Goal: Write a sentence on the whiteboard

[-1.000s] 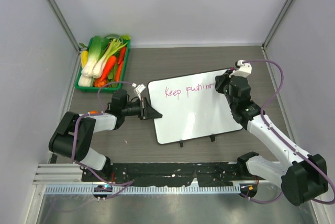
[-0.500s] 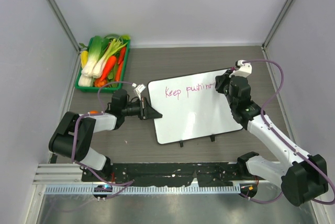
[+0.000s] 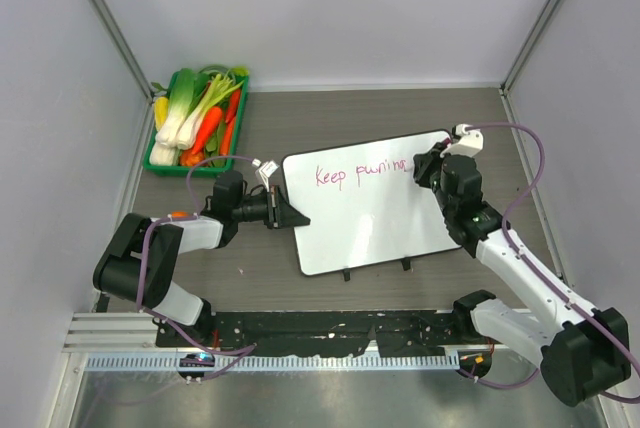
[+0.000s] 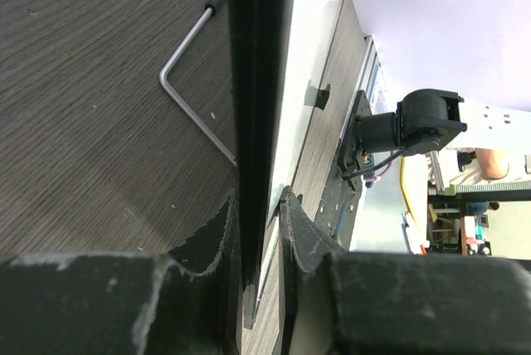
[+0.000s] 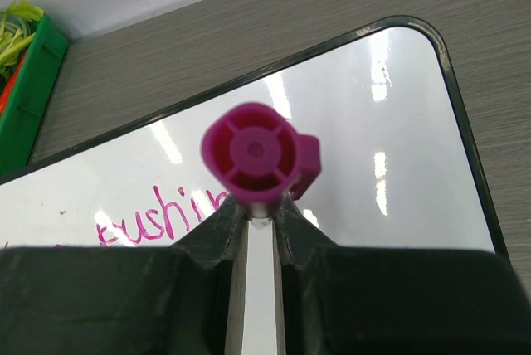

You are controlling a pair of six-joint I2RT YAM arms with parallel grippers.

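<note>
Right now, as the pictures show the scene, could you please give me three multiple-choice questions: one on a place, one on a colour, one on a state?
1. Where does the green plastic tray of vegetables stand?
A) at the far left corner of the grey wood-grain table
B) at the near right edge
C) between the two arm bases

2. What colour is the handwriting on the large flat white rectangular whiteboard?
A) black
B) blue
C) magenta

3. In what state is the left end effector?
A) open above the tray
B) shut on the whiteboard's edge
C) shut on a vegetable

Answers:
1 A: the top view shows it far left, by the wall.
2 C: "Keep pushin" is magenta, like the round magenta marker held in the right end effector.
3 B: the left wrist view shows its fingers clamping the black rim from both sides.
</note>
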